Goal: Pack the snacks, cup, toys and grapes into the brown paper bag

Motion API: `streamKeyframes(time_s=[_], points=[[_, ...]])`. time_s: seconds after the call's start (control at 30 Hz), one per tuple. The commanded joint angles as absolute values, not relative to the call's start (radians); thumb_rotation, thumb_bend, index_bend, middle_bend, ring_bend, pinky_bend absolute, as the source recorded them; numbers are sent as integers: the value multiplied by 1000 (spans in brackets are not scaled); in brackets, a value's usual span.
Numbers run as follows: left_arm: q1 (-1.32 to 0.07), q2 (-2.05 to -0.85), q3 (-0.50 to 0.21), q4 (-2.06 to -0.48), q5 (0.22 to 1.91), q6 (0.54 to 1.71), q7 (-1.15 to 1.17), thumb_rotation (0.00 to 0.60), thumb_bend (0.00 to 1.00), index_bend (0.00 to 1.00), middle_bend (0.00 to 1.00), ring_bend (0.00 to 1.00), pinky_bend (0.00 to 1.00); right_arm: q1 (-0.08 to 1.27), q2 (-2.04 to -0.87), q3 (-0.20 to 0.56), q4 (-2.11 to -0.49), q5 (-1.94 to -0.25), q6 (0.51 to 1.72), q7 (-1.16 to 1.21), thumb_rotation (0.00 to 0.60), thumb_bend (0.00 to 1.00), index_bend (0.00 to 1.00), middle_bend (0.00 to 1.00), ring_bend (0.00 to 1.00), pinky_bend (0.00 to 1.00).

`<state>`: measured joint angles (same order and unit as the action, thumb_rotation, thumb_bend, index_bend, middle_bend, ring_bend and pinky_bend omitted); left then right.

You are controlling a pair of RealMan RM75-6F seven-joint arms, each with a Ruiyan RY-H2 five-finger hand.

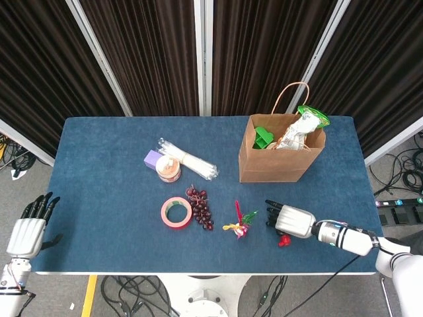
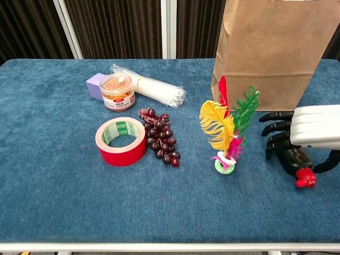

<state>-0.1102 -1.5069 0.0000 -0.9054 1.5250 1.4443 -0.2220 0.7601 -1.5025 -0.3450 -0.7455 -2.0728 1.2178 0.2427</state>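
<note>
On the blue surface (image 1: 99,198), front right, my right robot hand (image 2: 297,135) rests low, palm down, fingers loosely spread toward the feather toy (image 2: 226,130). It grips nothing. A dark bottle with a red cap lies just under the palm, touching or nearly; can't tell which. The feather toy stands upright just off my fingertips, toward centre, long axis vertical. The right hand is clearly the nearer one. Grapes (image 1: 200,207) lie further toward centre, bunch running front to back, beside the red tape roll (image 1: 176,212). The snack cup (image 1: 168,170) and the clear packet (image 1: 188,160) are behind those. The brown paper bag (image 1: 274,158) stands open behind my right hand, already holding a green item and snack packs. My left robot hand (image 1: 28,231) hangs off the left edge, open, empty, well away from everything.
</note>
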Motion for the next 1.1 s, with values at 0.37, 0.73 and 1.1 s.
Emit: streamKeyframes(time_s=[0.37, 0.73, 1.1], points=[[-109, -1504, 0, -912, 1520, 1437, -231, 600, 232, 137, 133, 27, 167, 737, -1491, -341, -775, -2041, 1230, 195, 600, 70, 545, 535, 409, 341], [-109, -1500, 0, -919, 1521, 1438, -240, 600, 232, 138, 133, 27, 167, 750, -1396, -290, -906, -2013, 1286, 103, 600, 123, 582, 565, 441, 381], [-110, -1495, 2, -929, 1525, 1437, -256, 600, 232, 137, 133, 27, 168, 828, -1092, -120, -1341, -1932, 1296, -135, 600, 134, 586, 570, 459, 402]])
